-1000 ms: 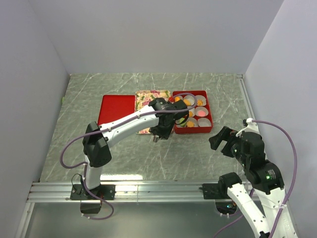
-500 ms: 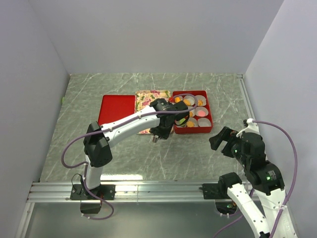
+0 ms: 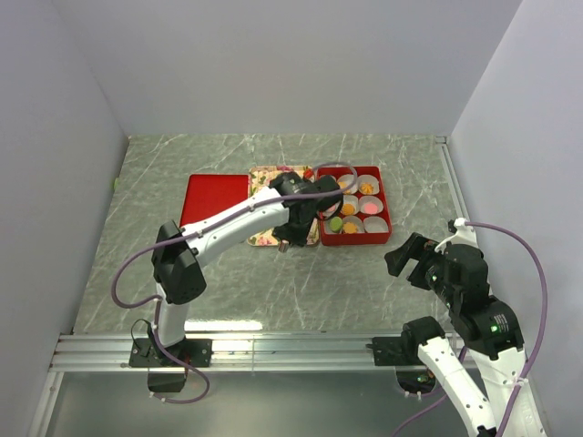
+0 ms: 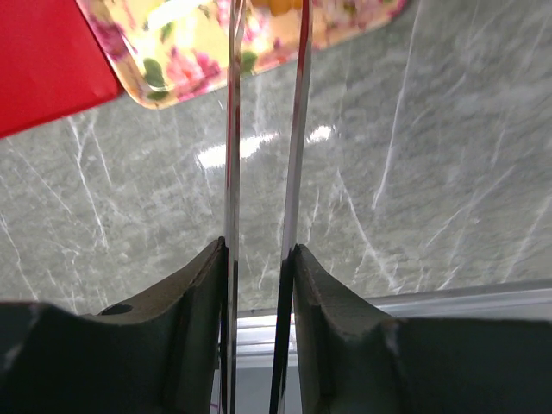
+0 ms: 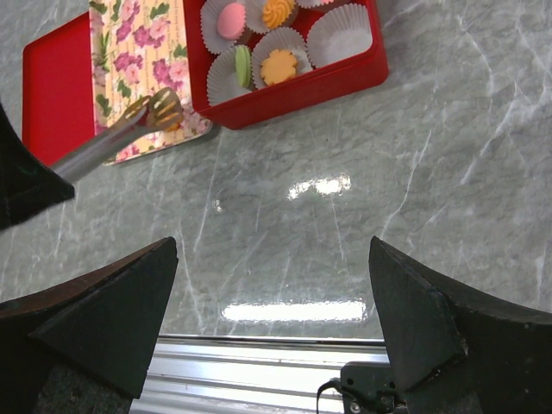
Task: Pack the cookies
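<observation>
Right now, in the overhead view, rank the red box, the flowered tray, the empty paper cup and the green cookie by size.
1. red box and flowered tray: they look alike, and the left arm hides part of the tray, so unranked
2. empty paper cup
3. green cookie

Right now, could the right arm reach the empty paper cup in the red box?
Probably yes: the right gripper hangs open facing the red box, bare table between, and the tongs sit by the floral tray, clear of that cup.
</observation>
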Motion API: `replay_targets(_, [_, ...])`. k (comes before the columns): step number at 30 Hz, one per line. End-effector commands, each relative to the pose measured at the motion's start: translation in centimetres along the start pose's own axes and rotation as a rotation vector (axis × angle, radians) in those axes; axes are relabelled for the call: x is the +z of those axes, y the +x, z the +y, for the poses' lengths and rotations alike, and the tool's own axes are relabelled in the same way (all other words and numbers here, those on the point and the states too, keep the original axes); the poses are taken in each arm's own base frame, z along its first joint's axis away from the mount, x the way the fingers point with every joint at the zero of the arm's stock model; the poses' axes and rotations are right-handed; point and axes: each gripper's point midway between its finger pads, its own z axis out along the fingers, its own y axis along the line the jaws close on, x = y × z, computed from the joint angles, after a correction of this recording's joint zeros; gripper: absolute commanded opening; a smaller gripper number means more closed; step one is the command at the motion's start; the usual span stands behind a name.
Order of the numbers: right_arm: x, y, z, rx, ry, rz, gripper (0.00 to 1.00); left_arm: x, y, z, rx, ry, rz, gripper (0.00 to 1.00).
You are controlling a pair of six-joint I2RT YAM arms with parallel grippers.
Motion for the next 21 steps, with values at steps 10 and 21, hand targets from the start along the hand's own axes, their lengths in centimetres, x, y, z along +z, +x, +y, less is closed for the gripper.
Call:
replay_targets(10, [0.0, -0.4, 0.5, -0.013, -0.027, -0.018, 0.98, -7.1, -7.3, -0.5, -0.115, 0.15, -0.23, 0.42])
replay_targets(21, [-0.1, -0.5, 0.3, -0.004, -0.016, -0.029, 0.98, -9.5, -11.3, -7.2, -0.102, 0.463, -0.343, 0.43])
